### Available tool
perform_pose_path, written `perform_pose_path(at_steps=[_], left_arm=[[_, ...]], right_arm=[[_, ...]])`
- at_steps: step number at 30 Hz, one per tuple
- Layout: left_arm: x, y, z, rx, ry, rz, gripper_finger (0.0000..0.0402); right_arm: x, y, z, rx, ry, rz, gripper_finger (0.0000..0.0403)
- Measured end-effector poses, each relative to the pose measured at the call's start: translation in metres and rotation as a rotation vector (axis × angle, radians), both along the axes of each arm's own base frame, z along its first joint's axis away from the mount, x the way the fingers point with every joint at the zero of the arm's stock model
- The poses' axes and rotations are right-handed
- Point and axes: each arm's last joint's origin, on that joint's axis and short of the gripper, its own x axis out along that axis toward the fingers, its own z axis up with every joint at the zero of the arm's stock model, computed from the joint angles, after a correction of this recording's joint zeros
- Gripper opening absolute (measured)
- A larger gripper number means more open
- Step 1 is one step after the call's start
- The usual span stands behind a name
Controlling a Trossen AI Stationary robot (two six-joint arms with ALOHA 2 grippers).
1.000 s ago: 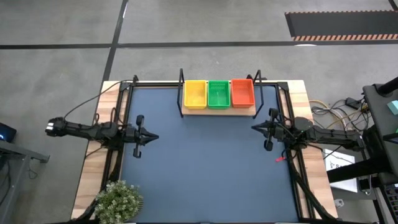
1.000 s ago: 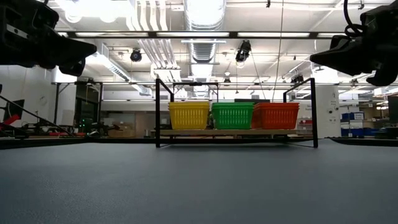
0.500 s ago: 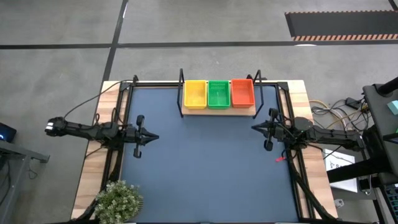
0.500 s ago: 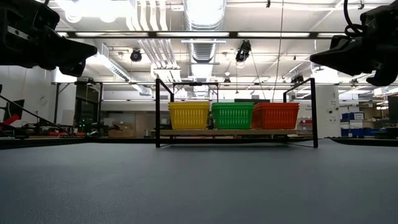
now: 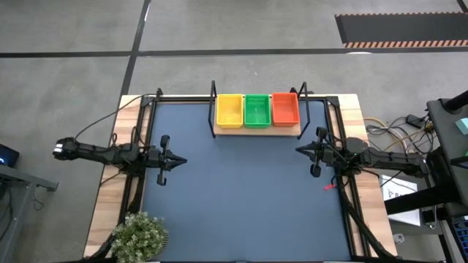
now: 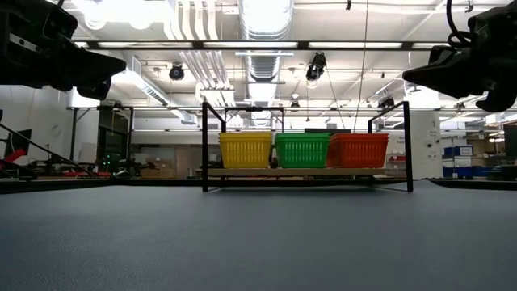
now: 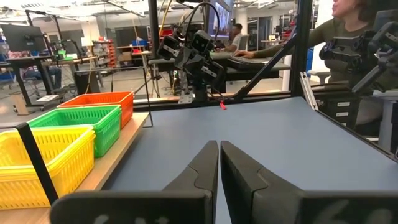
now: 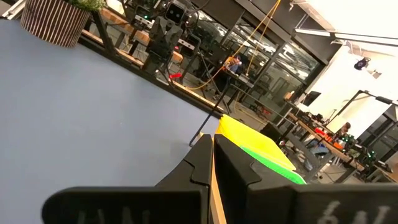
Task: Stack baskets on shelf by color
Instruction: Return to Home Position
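blue tabletop [image 5: 241,197], wooden shelf [image 5: 256,131] at its far edge bearing the baskets [image 5: 257,111] grouped yellow, green, orange: i'd retract the left gripper [image 5: 179,161] and right gripper [image 5: 300,150], both pressed together at the table's sides, gently and away from them.

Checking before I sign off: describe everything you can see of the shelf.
The shelf is a light wooden board with black metal posts at each end, sitting level at the far edge of the blue table. Yellow baskets, green baskets and orange baskets stand on it side by side, filling its width.
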Motion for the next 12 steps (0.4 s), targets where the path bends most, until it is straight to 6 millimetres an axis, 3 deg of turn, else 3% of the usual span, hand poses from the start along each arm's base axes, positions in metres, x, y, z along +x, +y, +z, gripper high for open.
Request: perform_pose_path(at_steps=[12], left_arm=[[0.0,-0.0001,0.0,0.0,0.0,-0.005,0.0001]], right_arm=[[0.0,0.0,0.0,0.0,0.0,0.0,0.0009]])
